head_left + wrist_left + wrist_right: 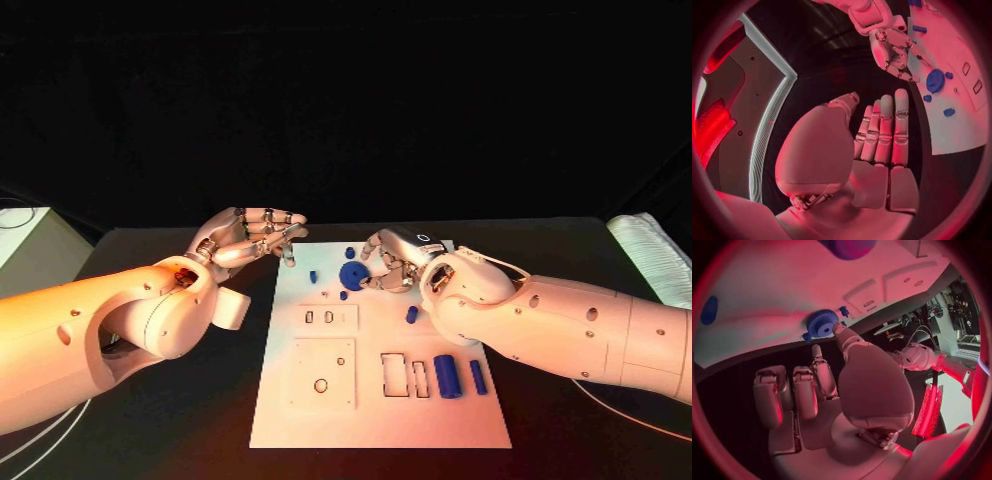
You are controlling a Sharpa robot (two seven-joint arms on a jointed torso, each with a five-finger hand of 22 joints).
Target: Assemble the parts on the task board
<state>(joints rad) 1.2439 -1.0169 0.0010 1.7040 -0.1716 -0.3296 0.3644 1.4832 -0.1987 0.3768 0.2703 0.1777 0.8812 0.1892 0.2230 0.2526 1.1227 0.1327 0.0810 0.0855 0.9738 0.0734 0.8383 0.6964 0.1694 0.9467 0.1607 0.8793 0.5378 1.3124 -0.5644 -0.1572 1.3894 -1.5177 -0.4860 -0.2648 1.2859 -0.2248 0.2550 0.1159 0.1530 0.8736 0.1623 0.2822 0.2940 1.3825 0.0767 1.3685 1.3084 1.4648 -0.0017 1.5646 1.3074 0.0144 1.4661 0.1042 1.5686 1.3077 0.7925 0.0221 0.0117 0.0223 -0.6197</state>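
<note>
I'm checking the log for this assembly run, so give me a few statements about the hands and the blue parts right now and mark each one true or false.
1. The blue gear sits on the task board close to the right hand. True.
2. The left hand grips a blue cylinder. False: it holds nothing, its fingers stretched out side by side in the left wrist view.
3. Two blue cylinders lie side by side on the board's near right part. True.
4. The task board is black on a white table. False: the board is white, the table black.
5. The left hand rests on the gear. False: it is beside the board's far left corner, apart from the gear.
</note>
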